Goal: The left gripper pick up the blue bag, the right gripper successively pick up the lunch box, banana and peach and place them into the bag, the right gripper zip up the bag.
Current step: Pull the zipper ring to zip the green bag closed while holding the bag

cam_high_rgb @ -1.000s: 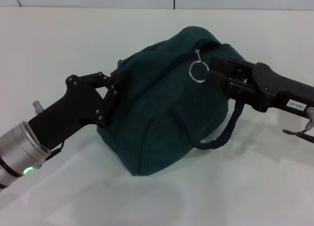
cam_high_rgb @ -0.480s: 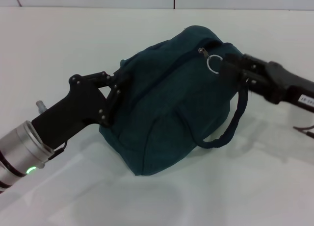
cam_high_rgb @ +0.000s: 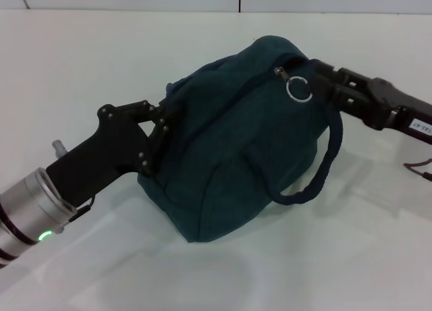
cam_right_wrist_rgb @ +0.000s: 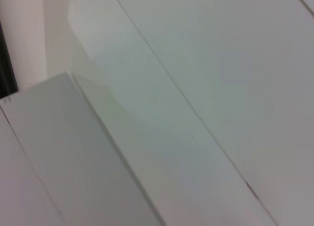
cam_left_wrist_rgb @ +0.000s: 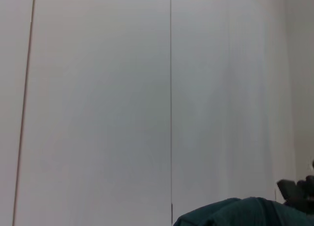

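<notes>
The right end effector (cam_high_rgb: 322,88) has drawn rightward, state unclear; left end effector (cam_high_rgb: 164,125) pinches the one blue bag (cam_high_rgb: 229,162).

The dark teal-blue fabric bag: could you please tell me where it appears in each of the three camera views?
Head view: dark teal-blue fabric bag sits mid-picture, between both claws.
Left wrist view: only a strip of its top shows at the lower edge.
Right wrist view: not in it.
Shared landmark: the black right claw beside the bag.

dark teal-blue bag (cam_high_rgb: 229,162), silver ring pull (cam_high_rgb: 298,90), white table (cam_high_rgb: 101,61)
</notes>
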Available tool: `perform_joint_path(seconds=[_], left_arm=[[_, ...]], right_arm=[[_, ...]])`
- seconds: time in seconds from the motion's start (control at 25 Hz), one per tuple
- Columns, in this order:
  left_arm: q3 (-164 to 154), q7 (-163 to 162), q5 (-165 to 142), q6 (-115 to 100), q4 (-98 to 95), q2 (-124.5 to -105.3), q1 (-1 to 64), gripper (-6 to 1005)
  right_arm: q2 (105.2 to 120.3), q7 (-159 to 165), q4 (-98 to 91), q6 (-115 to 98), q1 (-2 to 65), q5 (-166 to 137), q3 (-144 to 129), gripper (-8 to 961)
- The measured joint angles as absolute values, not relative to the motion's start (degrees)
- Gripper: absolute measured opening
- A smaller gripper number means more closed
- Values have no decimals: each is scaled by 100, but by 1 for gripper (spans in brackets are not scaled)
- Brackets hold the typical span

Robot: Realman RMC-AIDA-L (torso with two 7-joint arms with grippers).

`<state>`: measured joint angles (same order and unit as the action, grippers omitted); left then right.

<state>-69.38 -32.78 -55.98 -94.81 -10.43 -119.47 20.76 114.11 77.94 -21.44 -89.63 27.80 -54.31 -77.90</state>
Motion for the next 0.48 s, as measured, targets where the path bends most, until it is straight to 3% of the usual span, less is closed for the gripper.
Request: perform_joint_path(seconds=[0.48], left_arm=[[-6939,-3279,-5599,-9481,-1056,-11953,2098,47]], right_arm=[[11411,8120,-2125,-9362,2876,-5807,-7786,576]])
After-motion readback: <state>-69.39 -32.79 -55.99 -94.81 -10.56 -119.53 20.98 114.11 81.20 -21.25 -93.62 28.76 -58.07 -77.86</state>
